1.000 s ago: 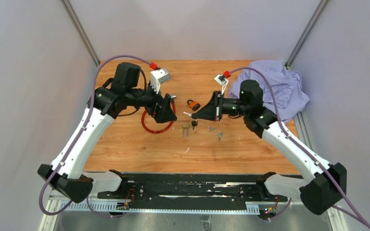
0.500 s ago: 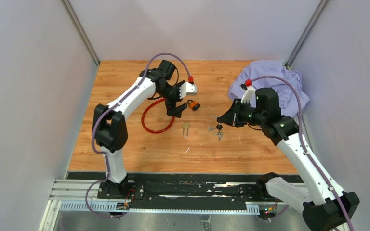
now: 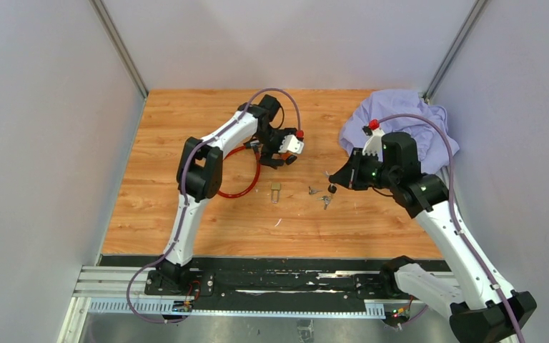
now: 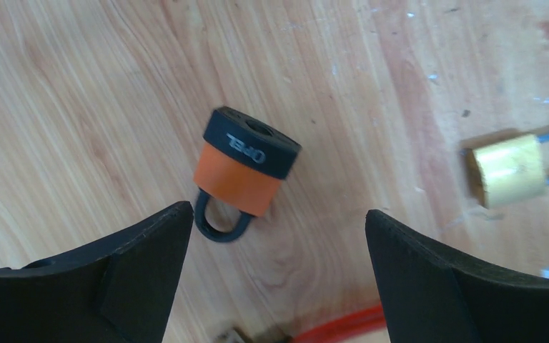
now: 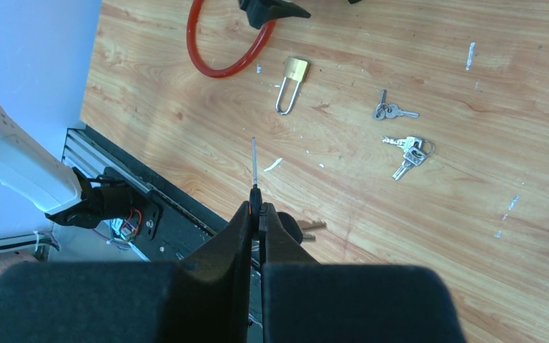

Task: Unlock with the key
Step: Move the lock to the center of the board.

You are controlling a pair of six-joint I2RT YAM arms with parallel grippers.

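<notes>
Fingers (image 4: 114, 279) of the left gripper (image 4: 275, 221) stand spread wide over the wooden table (image 3: 186, 214), with the orange padlock (image 4: 241, 171) lying on its side in the gap between them. The padlock's black-capped end points away from the fingers, and its dark shackle sits just beside one fingertip; whether they touch cannot be told. A brass padlock (image 4: 509, 170) lies off to one side, apart from the orange one, and a red cable loop (image 3: 239, 193) curves near the left arm's wrist. The right gripper (image 5: 257, 214) is pressed together on a key (image 5: 254, 161), pinching its dark head so that the thin blade sticks straight out past the fingertips. It hangs above the boards, well apart from both padlocks. Below it on the table are two small bunches of keys (image 5: 389, 111), one (image 5: 409, 150) just nearer than the other. A purple cloth (image 3: 414, 125) is heaped in the far right corner.
</notes>
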